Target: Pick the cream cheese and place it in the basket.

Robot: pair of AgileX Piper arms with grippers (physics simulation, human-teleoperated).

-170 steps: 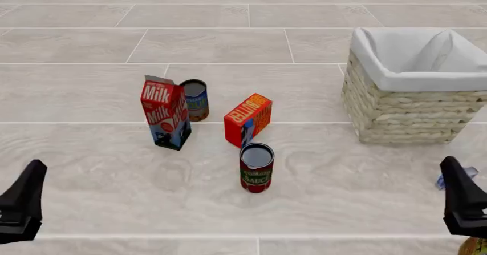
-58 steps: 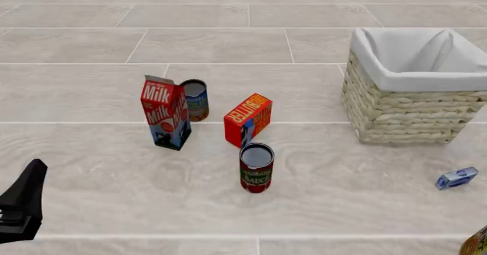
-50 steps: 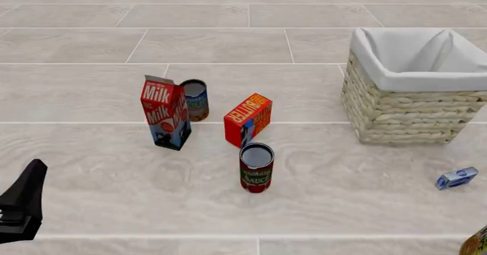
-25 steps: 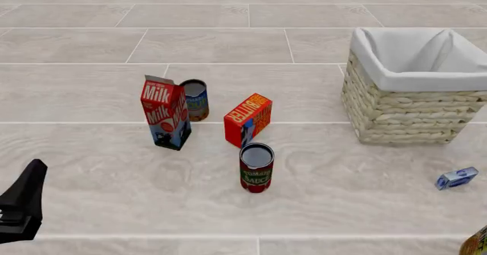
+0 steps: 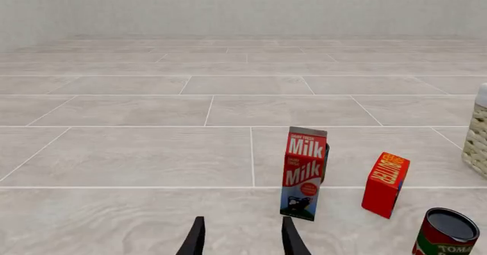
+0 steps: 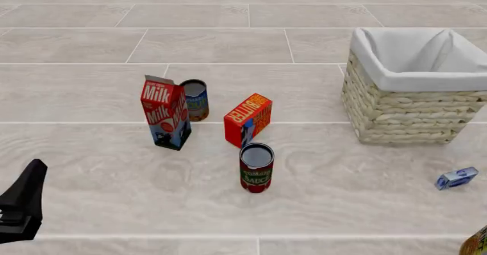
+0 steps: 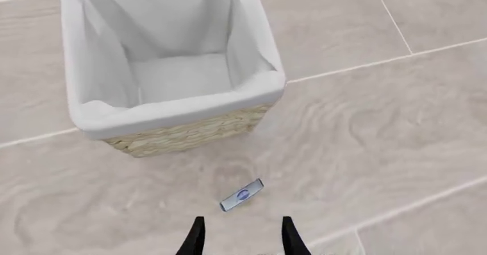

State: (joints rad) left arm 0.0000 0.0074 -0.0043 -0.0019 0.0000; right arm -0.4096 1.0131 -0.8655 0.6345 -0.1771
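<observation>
**Black fingers parted, cream cheese on the tabletop beside the basket**

Black and slim, the two fingers of the right end effector [image 7: 237, 238] stand apart with nothing between them, hanging above the tabletop [image 6: 343, 209]. Just ahead of their tips in the right wrist view lies the cream cheese [image 7: 242, 195], a small flat blue and white box resting on the surface, near the basket [image 7: 182, 132] but not touching it. In the front view this box [image 6: 457, 178] sits close to the right edge, nearer the arms than the basket [image 6: 403, 115]; the right end effector itself is out of that view.

The left end effector [image 5: 242, 241] likewise shows two dark fingers spread open and empty, low over the surface. In the front view it appears as a dark shape [image 6: 23, 209] at the lower left, well apart from everything else.

The tabletop is pale grey-beige with a wood-grain pattern, divided by thin light lines into long plank-like tiles. A plain pale wall [image 5: 243, 7] closes the far side in the left wrist view.

Counted: one wicker basket with white cloth lining, one cream cheese box, one upright milk carton [image 6: 165, 113], one orange-red butter box [image 6: 247, 118], and two open-topped cans, one [image 6: 195, 99] just behind the milk carton and one tomato sauce can [image 6: 256, 167] just in front of the butter box. A sliver of another yellowish object [image 6: 475, 245] shows at the bottom right corner; I cannot tell what it is.
</observation>
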